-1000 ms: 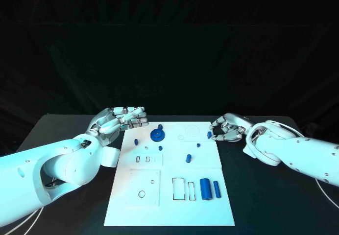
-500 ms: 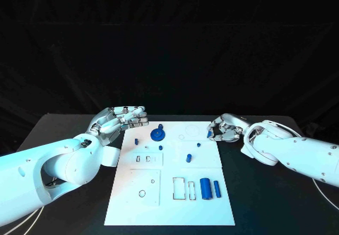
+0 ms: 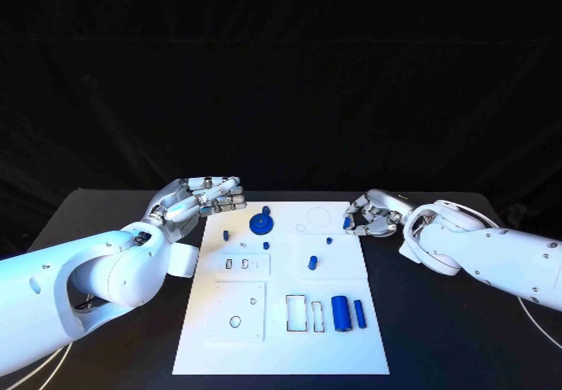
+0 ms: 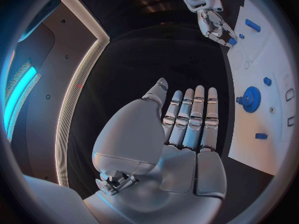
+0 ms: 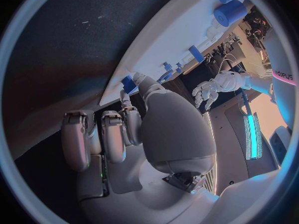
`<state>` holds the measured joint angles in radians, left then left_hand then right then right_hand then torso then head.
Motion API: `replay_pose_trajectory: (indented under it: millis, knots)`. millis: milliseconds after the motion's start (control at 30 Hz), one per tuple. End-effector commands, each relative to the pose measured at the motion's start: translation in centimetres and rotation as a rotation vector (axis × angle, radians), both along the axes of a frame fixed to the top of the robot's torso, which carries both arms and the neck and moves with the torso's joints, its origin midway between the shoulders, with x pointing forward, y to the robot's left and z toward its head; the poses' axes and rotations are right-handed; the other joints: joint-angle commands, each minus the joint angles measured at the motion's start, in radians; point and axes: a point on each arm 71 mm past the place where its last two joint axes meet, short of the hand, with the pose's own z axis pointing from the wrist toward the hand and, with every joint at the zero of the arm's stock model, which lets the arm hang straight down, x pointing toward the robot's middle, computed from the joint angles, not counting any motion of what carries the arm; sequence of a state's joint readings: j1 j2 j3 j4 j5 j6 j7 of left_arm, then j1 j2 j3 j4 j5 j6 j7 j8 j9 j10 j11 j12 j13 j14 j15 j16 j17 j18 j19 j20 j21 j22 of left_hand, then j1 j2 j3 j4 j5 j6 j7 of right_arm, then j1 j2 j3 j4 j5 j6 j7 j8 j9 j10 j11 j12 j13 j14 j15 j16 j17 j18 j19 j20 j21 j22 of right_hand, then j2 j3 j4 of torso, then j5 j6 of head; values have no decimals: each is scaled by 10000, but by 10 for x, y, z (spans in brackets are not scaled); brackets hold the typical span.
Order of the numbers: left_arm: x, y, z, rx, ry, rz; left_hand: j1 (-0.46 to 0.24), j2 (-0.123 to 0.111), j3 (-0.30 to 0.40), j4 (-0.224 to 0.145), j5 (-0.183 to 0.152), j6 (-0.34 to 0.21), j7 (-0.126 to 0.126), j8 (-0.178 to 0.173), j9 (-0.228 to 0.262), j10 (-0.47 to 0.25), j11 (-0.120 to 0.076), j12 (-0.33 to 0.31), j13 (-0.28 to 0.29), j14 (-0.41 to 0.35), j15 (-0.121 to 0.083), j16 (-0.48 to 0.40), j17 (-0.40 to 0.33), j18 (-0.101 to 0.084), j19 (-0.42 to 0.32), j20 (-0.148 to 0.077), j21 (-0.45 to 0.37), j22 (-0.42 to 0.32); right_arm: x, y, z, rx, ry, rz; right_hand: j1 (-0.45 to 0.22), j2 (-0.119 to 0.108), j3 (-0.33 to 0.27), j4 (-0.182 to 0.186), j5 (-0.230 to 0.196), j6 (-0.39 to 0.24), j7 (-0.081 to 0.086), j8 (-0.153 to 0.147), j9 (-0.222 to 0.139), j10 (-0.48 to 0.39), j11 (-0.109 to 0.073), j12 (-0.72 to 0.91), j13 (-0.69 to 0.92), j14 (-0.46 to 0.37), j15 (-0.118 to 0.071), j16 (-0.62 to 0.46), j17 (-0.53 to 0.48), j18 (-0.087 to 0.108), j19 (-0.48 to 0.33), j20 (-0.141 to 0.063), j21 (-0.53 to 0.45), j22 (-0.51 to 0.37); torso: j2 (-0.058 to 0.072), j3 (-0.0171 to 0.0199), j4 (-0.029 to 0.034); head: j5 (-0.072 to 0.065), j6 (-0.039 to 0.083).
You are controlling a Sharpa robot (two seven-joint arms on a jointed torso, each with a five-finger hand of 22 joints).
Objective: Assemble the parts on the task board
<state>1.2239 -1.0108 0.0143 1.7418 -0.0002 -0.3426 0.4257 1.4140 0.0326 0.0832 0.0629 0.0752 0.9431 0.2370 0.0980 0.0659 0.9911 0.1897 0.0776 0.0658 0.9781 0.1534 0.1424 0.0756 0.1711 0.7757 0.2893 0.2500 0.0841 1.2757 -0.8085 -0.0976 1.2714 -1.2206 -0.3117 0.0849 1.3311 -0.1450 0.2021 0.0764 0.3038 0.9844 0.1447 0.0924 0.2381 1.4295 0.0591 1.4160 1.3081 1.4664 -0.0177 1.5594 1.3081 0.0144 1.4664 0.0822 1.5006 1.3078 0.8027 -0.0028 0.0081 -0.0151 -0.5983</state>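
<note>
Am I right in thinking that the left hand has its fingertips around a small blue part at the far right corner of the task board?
Not quite: it is the right hand that has its fingertips around the small blue part there, as the head view shows. The left hand holds nothing beside the task board.

- Two glossy white arms, their rounded shells dotted with small dark screws, end in silver hands: the left hand (image 3: 199, 197) and the right hand (image 3: 373, 213).
- Segmented metallic fingers (image 4: 190, 117) show banded knuckles.
- A thin pale cable (image 3: 541, 315) trails at the right arm's four o'clock.
</note>
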Motion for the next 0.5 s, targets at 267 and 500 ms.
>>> replay_pose_trajectory:
  millis: [267, 500]
  knots:
    - [-1, -2, 1, -101, -38, -215, 15, 120, 19, -62, 48, 15, 76, -48, -8, -5, 45, -22, -7, 0, 46, -44, -15, 68, 0, 6, -41, -15, 0, -1, 2, -214, -439, -471, -607, -114, -807, 345, -692, -305, 97, -125, -25, -125, 122, -102, 1188, 1025, 127, 64, 2558, 75, 633, 156, 27, 1860, 2, 7, 5, -31, 15]
    - [-1, -2, 1, -97, -30, -214, 15, 120, 19, -62, 48, 15, 76, -48, -8, -5, 45, -22, -7, 0, 46, -44, -15, 68, 0, 6, -41, -15, 1, -1, 1, -243, -452, -539, -587, -12, -941, 402, -696, -165, 60, -21, 27, -67, 99, -32, 1241, 1033, 118, 85, 2587, 60, 664, 157, 75, 1918, 1, 1, -1, -46, -2]
